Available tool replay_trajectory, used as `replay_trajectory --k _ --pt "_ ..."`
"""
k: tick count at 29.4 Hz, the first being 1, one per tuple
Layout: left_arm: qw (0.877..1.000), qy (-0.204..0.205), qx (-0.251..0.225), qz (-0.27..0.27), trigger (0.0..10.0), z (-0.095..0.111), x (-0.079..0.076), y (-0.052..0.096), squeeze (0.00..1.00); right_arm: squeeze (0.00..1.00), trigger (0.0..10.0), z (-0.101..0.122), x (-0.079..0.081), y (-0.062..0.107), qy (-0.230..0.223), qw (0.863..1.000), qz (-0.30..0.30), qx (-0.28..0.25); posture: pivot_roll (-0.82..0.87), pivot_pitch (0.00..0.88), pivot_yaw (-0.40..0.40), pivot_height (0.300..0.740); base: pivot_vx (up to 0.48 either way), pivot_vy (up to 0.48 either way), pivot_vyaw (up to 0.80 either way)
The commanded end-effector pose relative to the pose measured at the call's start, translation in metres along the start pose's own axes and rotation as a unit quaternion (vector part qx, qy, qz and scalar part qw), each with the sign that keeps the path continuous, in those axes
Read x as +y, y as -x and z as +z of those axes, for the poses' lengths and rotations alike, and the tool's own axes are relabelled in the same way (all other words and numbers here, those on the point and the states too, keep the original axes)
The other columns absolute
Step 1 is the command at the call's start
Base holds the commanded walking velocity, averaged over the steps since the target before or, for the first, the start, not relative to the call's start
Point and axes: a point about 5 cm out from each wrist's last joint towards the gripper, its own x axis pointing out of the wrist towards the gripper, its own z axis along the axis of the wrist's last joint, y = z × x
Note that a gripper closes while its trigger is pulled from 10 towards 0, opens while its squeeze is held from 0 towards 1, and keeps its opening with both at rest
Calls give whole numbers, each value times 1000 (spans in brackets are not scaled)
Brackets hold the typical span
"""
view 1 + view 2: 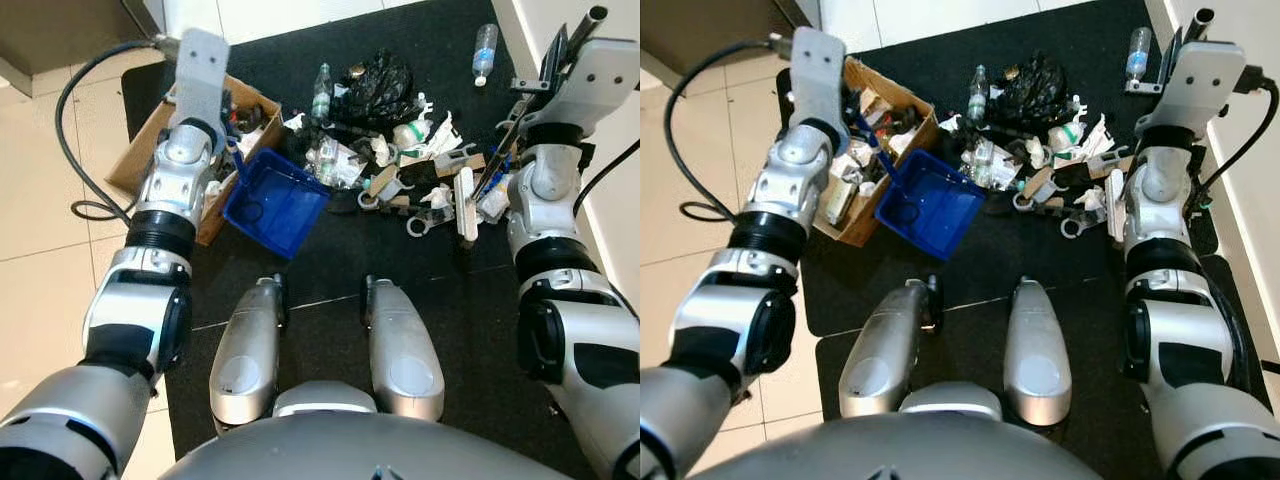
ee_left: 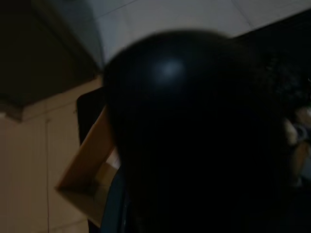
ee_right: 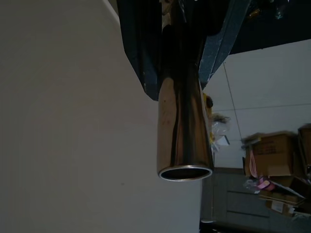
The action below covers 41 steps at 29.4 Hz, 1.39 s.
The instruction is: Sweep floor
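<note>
A heap of litter (image 1: 395, 160), made of wrappers, plastic bits and a black bag (image 1: 380, 80), lies on the black mat (image 1: 330, 270). A blue dustpan (image 1: 275, 205) rests at the heap's left edge with its handle (image 1: 885, 158) running up to my left gripper (image 1: 238, 140), which is mostly hidden behind my forearm and seems shut on it. My right gripper (image 3: 182, 43) is shut on the broom's shiny metal tube (image 3: 183, 126) at the right of the heap. The tube's end (image 1: 592, 18) sticks up near the wall.
An open cardboard box (image 1: 140, 150) stuffed with rubbish stands left of the dustpan. One clear bottle (image 1: 483, 50) lies apart at the back right, another (image 1: 321, 90) in the heap. A black cable (image 1: 75, 120) loops over the tiles. My legs (image 1: 250, 340) stand on the mat.
</note>
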Motion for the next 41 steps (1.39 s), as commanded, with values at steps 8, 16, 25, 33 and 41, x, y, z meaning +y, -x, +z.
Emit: replay_trajectory --k 8,16,25,33,41 --pt "986 33 64 149 10000 -20 16 0 0 0 10000 3 11 -2 -2 1000 16 -6 58 157 105 740 0 0 0" --pt "984 16 68 166 10000 -24 11 1 0 0 10000 3 12 -2 -3 1000 17 -7 56 156 108 740 0 0 0" --pt "984 7 73 164 10000 -28 0 2 0 0 10000 0 15 0 -10 1000 25 -1 64 167 110 740 0 0 0" --pt "994 -41 77 65 10000 -42 -20 5 0 0 10000 0 25 2 -20 999 43 0 59 170 114 740 0 0 0" --pt "992 -105 67 -16 10000 -70 -15 20 0 0 10000 -2 19 3 -16 999 37 2 67 171 108 740 0 0 0"
